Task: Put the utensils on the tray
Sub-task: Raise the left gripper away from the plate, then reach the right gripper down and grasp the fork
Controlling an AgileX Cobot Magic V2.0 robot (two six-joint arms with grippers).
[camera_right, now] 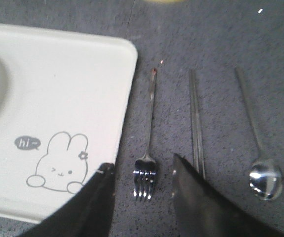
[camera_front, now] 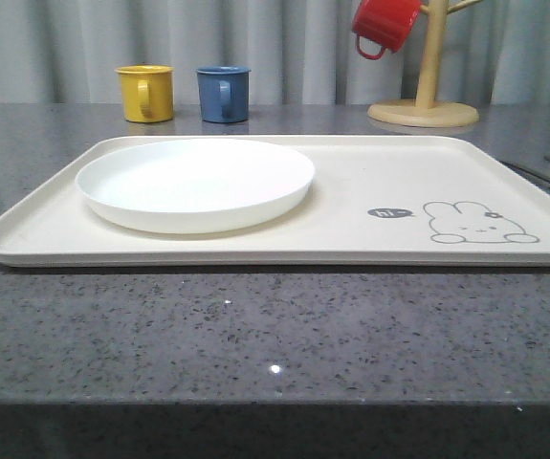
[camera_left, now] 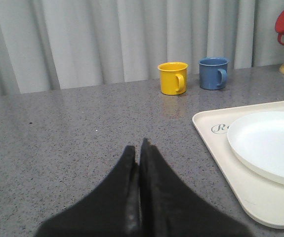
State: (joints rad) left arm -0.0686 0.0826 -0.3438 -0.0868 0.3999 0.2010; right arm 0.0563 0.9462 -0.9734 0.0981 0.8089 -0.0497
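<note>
While the grey speckled counter spreads across the front view, the cream tray lies flat on it and takes up most of its width, with a drawn rabbit and a small "hi" bubble near its right front corner. A round white plate sits on the left half of the tray. Behind the tray, at the back of the counter, a wooden mug stand rises on the right with a red mug hanging from it; a yellow mug and a blue mug stand side by side to the left of it.

None of the utensils is on the tray. In the right wrist view they lie on the counter just beside the tray's right edge, parallel and apart from one another: the fork nearest the tray, the chopsticks in the middle as a close pair, the spoon farthest out.

The right gripper hangs over the fork's tined end with its jaws spread wide; the tines sit between the fingers, and it grips nothing. The left gripper hovers over bare counter left of the tray, its two dark fingers pressed together with nothing between them.
</note>
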